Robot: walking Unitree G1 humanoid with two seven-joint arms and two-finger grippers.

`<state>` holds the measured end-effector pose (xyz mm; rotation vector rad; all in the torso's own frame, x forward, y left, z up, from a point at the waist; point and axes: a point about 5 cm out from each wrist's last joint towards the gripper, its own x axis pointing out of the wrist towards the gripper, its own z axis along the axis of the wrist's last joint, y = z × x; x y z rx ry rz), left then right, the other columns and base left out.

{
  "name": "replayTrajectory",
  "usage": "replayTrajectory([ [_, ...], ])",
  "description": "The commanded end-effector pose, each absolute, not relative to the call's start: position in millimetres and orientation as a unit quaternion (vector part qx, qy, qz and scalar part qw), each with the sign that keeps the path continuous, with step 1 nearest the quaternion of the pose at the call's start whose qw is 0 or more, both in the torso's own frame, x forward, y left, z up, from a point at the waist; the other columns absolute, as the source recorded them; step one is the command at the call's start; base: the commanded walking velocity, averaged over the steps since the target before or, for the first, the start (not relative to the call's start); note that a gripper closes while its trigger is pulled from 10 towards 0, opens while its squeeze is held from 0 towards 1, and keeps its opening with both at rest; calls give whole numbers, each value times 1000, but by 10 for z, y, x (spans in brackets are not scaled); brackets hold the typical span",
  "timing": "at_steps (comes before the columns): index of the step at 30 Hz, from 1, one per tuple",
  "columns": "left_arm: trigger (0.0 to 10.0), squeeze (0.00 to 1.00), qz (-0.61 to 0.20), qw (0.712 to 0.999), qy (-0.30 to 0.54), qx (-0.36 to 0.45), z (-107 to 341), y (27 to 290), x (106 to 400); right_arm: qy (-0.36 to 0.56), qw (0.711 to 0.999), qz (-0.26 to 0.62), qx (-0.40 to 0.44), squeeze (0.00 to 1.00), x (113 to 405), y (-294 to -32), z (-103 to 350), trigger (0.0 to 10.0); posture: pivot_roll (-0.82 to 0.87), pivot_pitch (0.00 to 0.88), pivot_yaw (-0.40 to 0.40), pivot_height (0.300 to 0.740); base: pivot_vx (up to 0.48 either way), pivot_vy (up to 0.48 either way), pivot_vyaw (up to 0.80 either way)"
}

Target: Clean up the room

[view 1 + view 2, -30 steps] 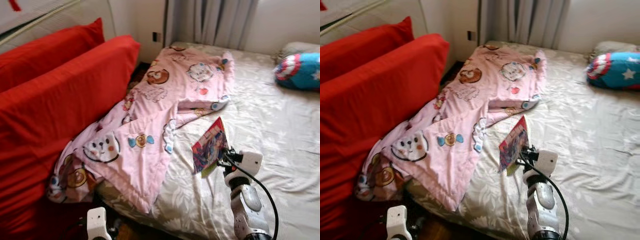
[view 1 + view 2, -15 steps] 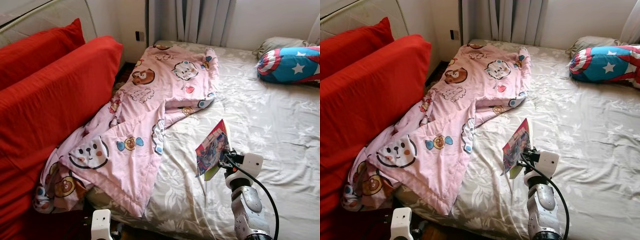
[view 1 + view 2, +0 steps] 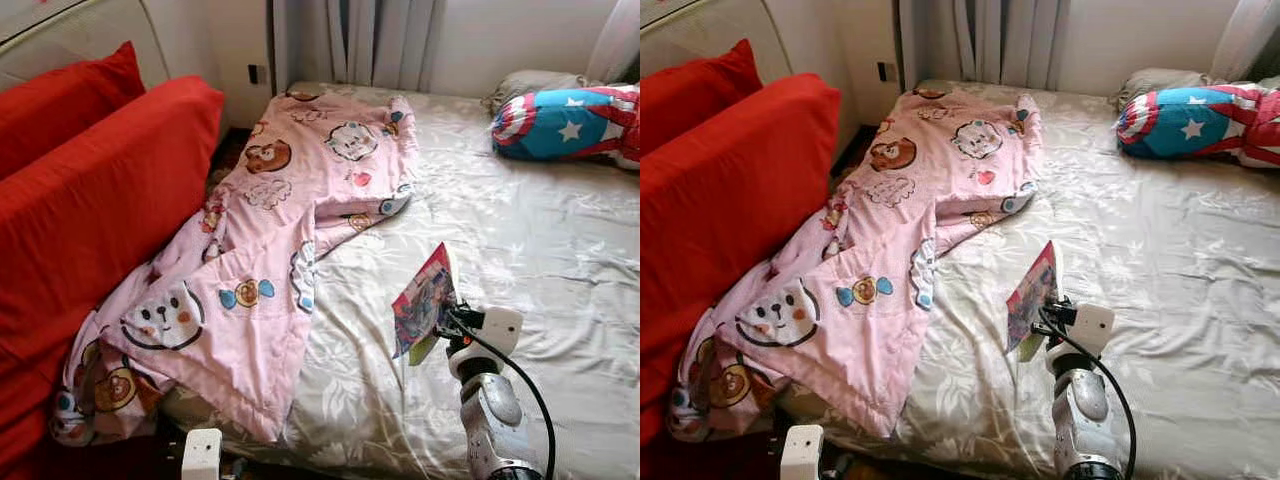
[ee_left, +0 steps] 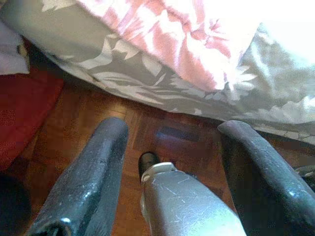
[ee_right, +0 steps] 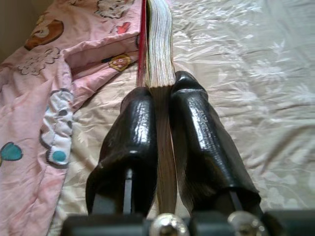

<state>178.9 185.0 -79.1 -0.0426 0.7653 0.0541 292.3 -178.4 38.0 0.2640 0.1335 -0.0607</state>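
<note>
My right gripper (image 3: 446,322) is shut on a colourful comic book (image 3: 423,303), holding it upright above the grey floral bed sheet (image 3: 540,250). In the right wrist view both black fingers (image 5: 133,132) clamp the book's page edge (image 5: 158,54). A pink cartoon blanket (image 3: 270,250) lies crumpled along the bed's left side, one corner hanging over the edge. My left gripper (image 4: 170,142) hangs low by the bed's near corner, open, over the wooden floor (image 4: 88,123).
Two big red cushions (image 3: 90,210) lean against the wall on the left, beside the bed. A blue, red and white star pillow (image 3: 565,120) lies at the bed's far right. Grey curtains (image 3: 375,40) hang behind the bed.
The camera has turned to the right, so the whole scene has slid left. The right gripper still holds the book in the same way.
</note>
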Motion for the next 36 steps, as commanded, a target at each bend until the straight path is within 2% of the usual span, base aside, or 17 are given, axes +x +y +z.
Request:
replayTrajectory([
  [1, 10000, 0, 28, 922, 386, -21, -834, 1851, 1705, 52, 989, -33, 131, 0, 2956, -1794, 432, 10000, -57, 115, -8, 740, 0, 0, -744],
  [17, 10000, 0, 31, 925, 378, -26, -816, 1850, 1734, 54, 990, -32, 130, 0, 2973, -1785, 430, 10000, -53, 119, -6, 740, 0, 0, -740],
  [24, 10000, 0, 30, 924, 380, -20, -819, 1863, 1728, 55, 990, -22, 126, 0, 2967, -1762, 418, 10000, -53, 121, -6, 740, 0, 0, 0],
  [36, 10000, 0, 27, 922, 385, -16, -823, 1858, 1731, 57, 992, -8, 116, 0, 2970, -1723, 415, 10000, -54, 121, -2, 740, 0, -351, 0],
])
